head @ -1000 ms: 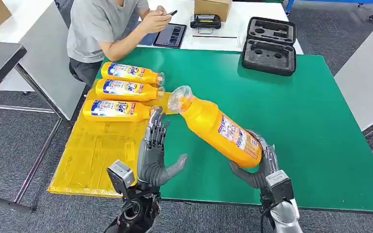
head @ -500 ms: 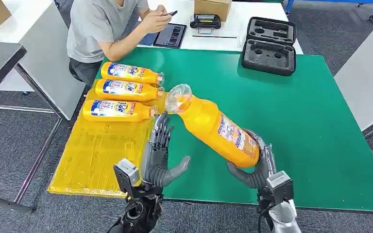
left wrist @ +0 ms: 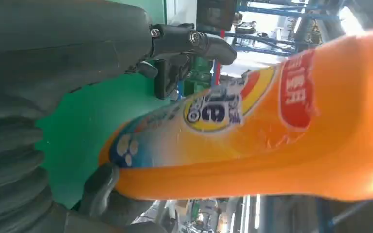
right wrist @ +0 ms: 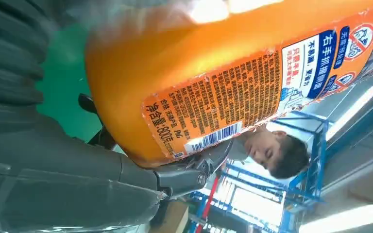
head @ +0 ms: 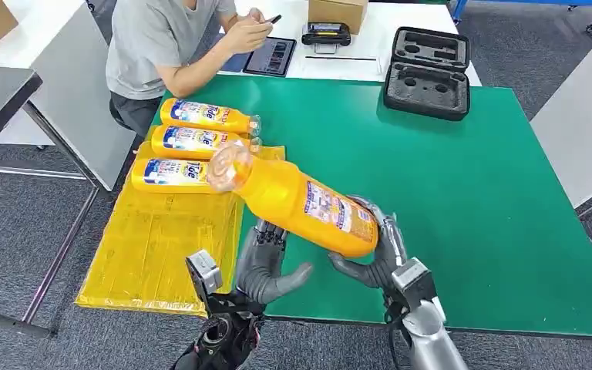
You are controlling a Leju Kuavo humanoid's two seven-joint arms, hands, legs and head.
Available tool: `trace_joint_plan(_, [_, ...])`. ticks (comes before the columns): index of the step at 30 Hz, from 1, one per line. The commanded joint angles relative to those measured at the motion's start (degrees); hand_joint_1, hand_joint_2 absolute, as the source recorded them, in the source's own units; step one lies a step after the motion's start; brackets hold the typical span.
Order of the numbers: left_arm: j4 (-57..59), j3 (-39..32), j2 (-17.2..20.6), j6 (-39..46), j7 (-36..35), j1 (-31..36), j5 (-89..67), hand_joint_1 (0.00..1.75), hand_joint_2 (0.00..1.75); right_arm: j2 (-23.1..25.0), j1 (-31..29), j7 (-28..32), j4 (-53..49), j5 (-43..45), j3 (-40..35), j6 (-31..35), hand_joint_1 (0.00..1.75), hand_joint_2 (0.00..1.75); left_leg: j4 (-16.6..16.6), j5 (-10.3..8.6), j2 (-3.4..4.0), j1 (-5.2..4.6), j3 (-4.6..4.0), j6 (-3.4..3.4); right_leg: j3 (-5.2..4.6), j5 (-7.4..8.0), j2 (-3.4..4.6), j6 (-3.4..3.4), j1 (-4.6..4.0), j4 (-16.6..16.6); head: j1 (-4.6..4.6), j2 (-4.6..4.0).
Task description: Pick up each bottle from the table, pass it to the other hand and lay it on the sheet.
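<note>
Above the near tabletop [head: 447, 193]: handover of bottle [head: 297, 200].
Clamped by right hand [head: 370, 258] at base; left hand [head: 266, 262] spread below, empty, ready to receive.

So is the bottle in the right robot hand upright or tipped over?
Tipped. The bottle lies nearly level above the table, its base in the right robot hand and its neck pointing toward the yellow sheet.

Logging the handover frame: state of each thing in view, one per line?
held bottle: off the table, tilted, cap end over the sheet edge
right hand: grips the held bottle's base end
left hand: open, fingers under the bottle; contact unclear
three bottles: lying in a row on the sheet
yellow sheet: flat, over the table's corner
black case: open, empty foam
</note>
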State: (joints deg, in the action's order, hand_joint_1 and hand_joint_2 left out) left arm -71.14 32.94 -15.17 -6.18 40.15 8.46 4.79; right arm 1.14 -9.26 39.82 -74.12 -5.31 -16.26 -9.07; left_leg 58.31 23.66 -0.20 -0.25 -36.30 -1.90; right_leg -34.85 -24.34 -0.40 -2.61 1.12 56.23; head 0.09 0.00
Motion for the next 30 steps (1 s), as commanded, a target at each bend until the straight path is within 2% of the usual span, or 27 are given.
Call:
trace_joint_plan(1, [0.9, -0.1, -0.3, 0.5, -0.2, 1.8, -0.4, 0.0, 1.75, 0.1, -5.0, 0.2, 7.6, -0.2, -3.5, 0.3, 1.75, 1.75, 0.0, 0.12, 0.11, 0.07, 0.29, 0.09, 0.28, -0.06, 0.12, 0.11, -0.07, -0.1, 0.0, 0.0])
trace_joint_plan(2, [0.2, 0.0, -0.1, 0.3, -0.2, 1.8, -0.3, 0.0, 1.75, -0.2, -5.1, 0.2, 7.6, -2.0, -4.4, 1.8, 1.75, 1.75, 0.0, 0.11, 0.1, 0.05, 0.26, 0.09, 0.25, -0.06, 0.11, 0.1, -0.05, -0.1, 0.0, 0.0])
trace_joint_plan(10, [-0.6, 0.0, 0.0, 0.8, -0.2, 1.3, -0.8, 0.0, 1.75, 0.1, -5.2, 0.2, 8.3, -0.6, -5.0, 0.7, 1.75, 1.75, 0.0, 0.03, 0.05, 0.02, 0.09, 0.05, 0.08, -0.01, 0.06, 0.06, -0.02, 0.0, 0.0, 0.0])
trace_joint_plan(13, [-1.7, 0.1, 0.1, 2.0, -0.2, 1.4, -1.3, 0.0, 1.75, 0.8, -5.6, 0.2, 8.6, 0.1, -5.3, -0.5, 1.75, 1.75, 0.0, 0.17, 0.15, 0.09, 0.38, 0.14, 0.37, -0.1, 0.17, 0.15, -0.09, -0.1, 0.02, 0.0])
trace_joint_plan(17, [-2.5, -0.3, 0.2, 4.0, -0.2, 1.8, -1.5, 0.0, 1.75, 1.1, -5.0, 0.2, 7.7, -0.7, -6.5, -0.3, 1.75, 1.75, 0.0, 0.06, 0.05, 0.03, 0.16, 0.08, 0.14, -0.04, 0.06, 0.08, -0.03, 0.0, 0.0, 0.0])
trace_joint_plan(18, [-2.5, -0.3, 0.2, 4.0, -0.2, 1.8, -1.5, 0.0, 1.75, 1.1, -5.0, 0.2, 7.7, -0.7, -6.5, -0.3, 1.75, 1.75, 0.0, 0.23, 0.13, 0.11, 0.53, 0.17, 0.51, -0.16, 0.15, 0.19, -0.12, -0.1, 0.0, 0.0])
trace_joint_plan(19, [-2.5, -0.3, 0.2, 4.0, -0.2, 1.8, -1.5, 0.0, 1.75, 1.1, -5.0, 0.2, 7.7, -0.7, -6.5, -0.3, 1.75, 1.75, 0.0, 0.09, 0.05, 0.06, 0.2, 0.09, 0.2, -0.06, 0.06, 0.09, -0.06, 0.0, 0.02, 0.0])
trace_joint_plan(21, [-2.5, -0.3, 0.2, 4.0, -0.2, 1.8, -1.5, 0.0, 1.75, 1.1, -5.0, 0.2, 7.7, -0.7, -6.5, -0.3, 1.75, 1.75, 0.0, 0.06, 0.07, 0.04, 0.15, 0.07, 0.14, -0.03, 0.07, 0.07, -0.04, 0.0, 0.0, 0.0])
trace_joint_plan(30, [-3.8, -1.9, 0.5, 4.7, -0.2, 1.4, -1.5, 0.0, 1.75, 0.5, -3.5, 0.2, 5.5, -0.2, -6.4, -0.1, 1.75, 1.75, 0.0, 0.13, 0.02, 0.08, 0.33, 0.13, 0.34, -0.11, 0.03, 0.14, -0.08, -0.1, 0.02, 0.0])
